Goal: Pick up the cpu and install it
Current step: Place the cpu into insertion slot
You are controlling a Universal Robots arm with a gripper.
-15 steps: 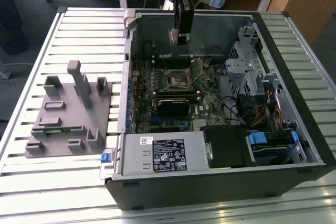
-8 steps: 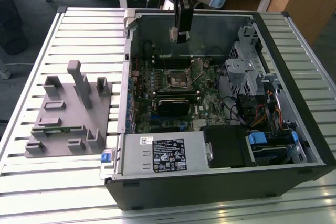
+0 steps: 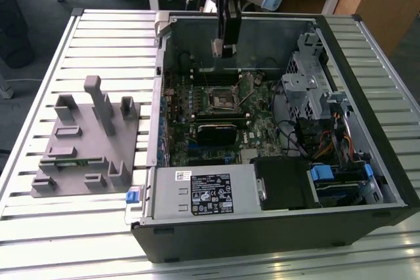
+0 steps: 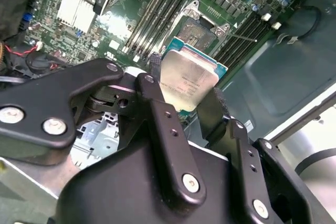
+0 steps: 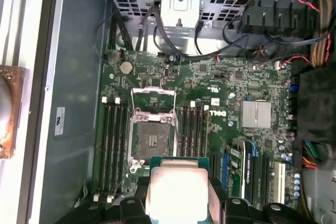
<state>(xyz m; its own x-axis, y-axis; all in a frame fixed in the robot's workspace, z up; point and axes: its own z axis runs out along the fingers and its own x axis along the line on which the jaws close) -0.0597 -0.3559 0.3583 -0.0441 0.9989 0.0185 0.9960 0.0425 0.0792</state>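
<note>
Hand: my gripper (image 3: 224, 48) is closed onto the cpu (image 4: 190, 80), a finger on each of two opposite edges and the jaws narrowed to the chip's width.
Cpu: silvery lid up, green border showing. It hangs in my grip above the open computer case (image 3: 367, 44), over the motherboard (image 5: 220, 85), near the socket and touching nothing below.
Socket: the socket (image 5: 151, 139) looks empty, with its metal frame (image 5: 153, 99) swung open and memory slots (image 5: 111, 145) on both sides.
Fixture: the grey plastic fixture (image 3: 85, 137) sits on the slatted table (image 3: 39, 240), at the exterior view's left of the case, close beside it.
Risk, slip: I hold only the thin edges, so a jolt could shift or drop the chip onto the board.
Risk, misalignment: if I am off-centre or rotated, a corner could land on the contact field and damage it.
Risk, tilt: coming down unlevel would seat one edge first and jam the chip.
Risk, collision: my fingers are wider than the chip and could catch the open frame or a slot.
</note>
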